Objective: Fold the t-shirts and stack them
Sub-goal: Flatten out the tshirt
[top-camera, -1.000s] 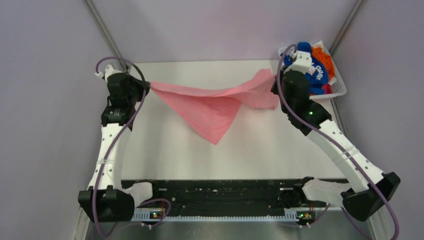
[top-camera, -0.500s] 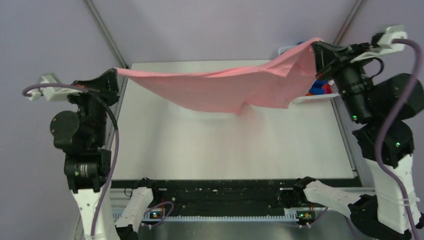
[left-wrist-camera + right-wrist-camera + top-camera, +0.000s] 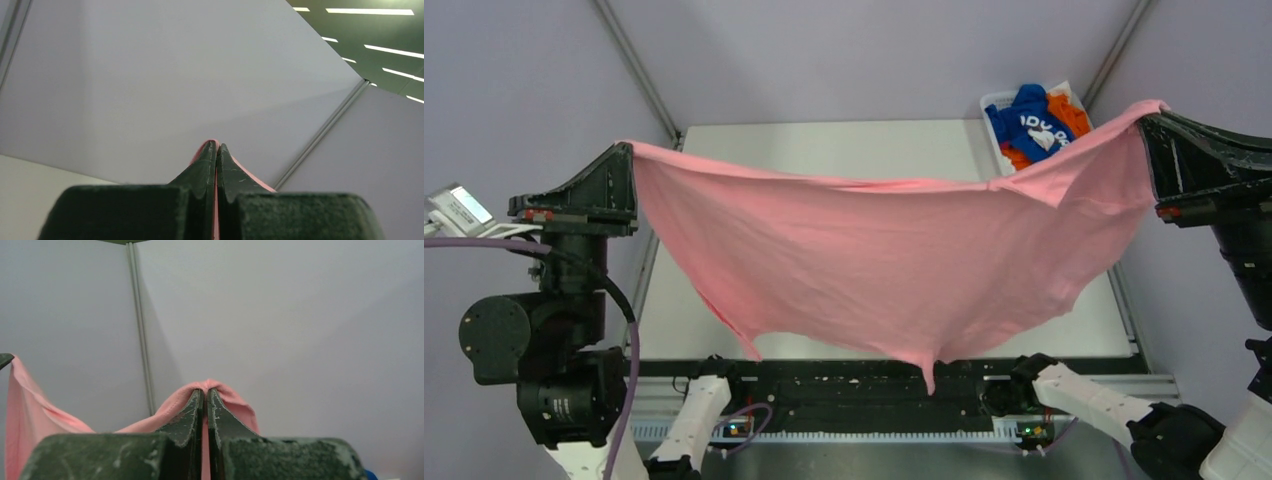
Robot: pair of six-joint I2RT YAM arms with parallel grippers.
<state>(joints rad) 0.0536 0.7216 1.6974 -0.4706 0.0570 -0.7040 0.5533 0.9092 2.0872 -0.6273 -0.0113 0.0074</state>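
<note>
The pink t-shirt is soft matt cloth, the basket white plastic

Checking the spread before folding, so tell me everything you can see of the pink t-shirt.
The pink t-shirt is plain light pink, thin soft cloth, no print visible. It hangs spread wide in the air over the table, its upper edge sagging between the left gripper and right gripper, each shut on an upper corner. The lower edge is uneven, ending in a drooping point. Nothing else visibly touches it.
</note>
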